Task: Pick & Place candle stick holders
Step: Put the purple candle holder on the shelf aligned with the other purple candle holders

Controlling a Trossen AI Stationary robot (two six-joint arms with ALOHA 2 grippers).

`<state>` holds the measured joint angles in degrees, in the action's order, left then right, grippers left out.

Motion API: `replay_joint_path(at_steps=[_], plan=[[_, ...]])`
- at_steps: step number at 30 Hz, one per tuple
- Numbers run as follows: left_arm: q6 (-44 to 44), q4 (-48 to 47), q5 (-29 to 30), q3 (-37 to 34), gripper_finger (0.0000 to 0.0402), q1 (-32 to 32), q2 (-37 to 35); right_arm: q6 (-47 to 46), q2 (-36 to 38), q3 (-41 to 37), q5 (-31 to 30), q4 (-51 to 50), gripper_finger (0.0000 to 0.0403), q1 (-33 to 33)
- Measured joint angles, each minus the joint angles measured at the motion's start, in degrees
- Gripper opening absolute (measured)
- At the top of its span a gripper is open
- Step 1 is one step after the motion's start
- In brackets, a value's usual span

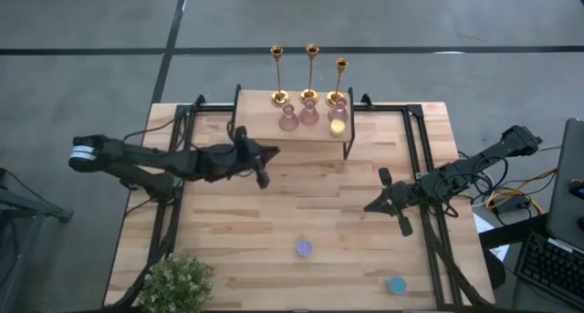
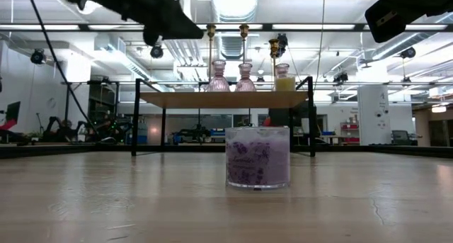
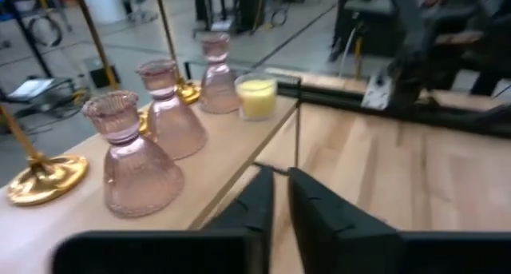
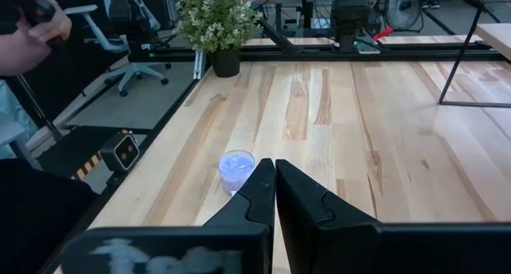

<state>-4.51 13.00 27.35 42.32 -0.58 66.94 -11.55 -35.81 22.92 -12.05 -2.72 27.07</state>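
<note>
Three gold candle stick holders point(image 1: 311, 71) stand upright on their round bases along the far edge of a raised wooden shelf point(image 1: 274, 130). They also show in the low view point(image 2: 243, 44), and their bases in the left wrist view point(image 3: 48, 178). My left gripper point(image 1: 260, 172) is shut and empty, above the table just near of the shelf's front left corner. Its fingers point(image 3: 255, 202) point at the shelf. My right gripper point(image 1: 401, 217) is shut and empty over the table's right part, pointing toward the near left corner.
Three pink glass vases point(image 3: 136, 158) and a yellow candle point(image 3: 256, 97) stand on the shelf in front of the holders. A purple candle point(image 1: 304, 248) and a blue candle point(image 1: 396, 284) sit near the table's front. A potted plant point(image 1: 178, 281) stands at the near left corner. A person's hand point(image 4: 32, 18) shows beyond the table.
</note>
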Motion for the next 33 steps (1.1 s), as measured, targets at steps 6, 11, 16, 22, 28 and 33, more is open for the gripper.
replay_joint_path(at_steps=[6,11,16,22,28,33], plan=[[-0.52,15.51,-2.53,-6.26,0.0007,1.51,1.87,-0.01,-0.01,0.00,0.00,0.00,0.0008,0.01],[-2.66,17.59,-4.25,-3.97,0.0004,4.61,9.01,-0.02,0.00,0.00,0.00,0.00,0.0008,0.00],[-3.31,17.52,-4.11,0.76,0.0006,8.03,14.81,-0.02,-0.01,0.00,0.00,0.00,0.0008,0.00],[-5.84,16.31,-6.42,4.35,0.0004,12.65,19.27,-0.02,0.00,-0.01,0.00,0.01,0.0008,0.00],[-8.21,14.74,-7.19,5.58,0.0005,16.05,21.77,-0.02,-0.01,0.00,0.00,0.00,0.0008,0.00],[-8.74,14.82,-7.10,5.54,0.0005,17.48,21.77,-0.01,0.00,-0.01,0.00,0.00,0.0008,0.00]])
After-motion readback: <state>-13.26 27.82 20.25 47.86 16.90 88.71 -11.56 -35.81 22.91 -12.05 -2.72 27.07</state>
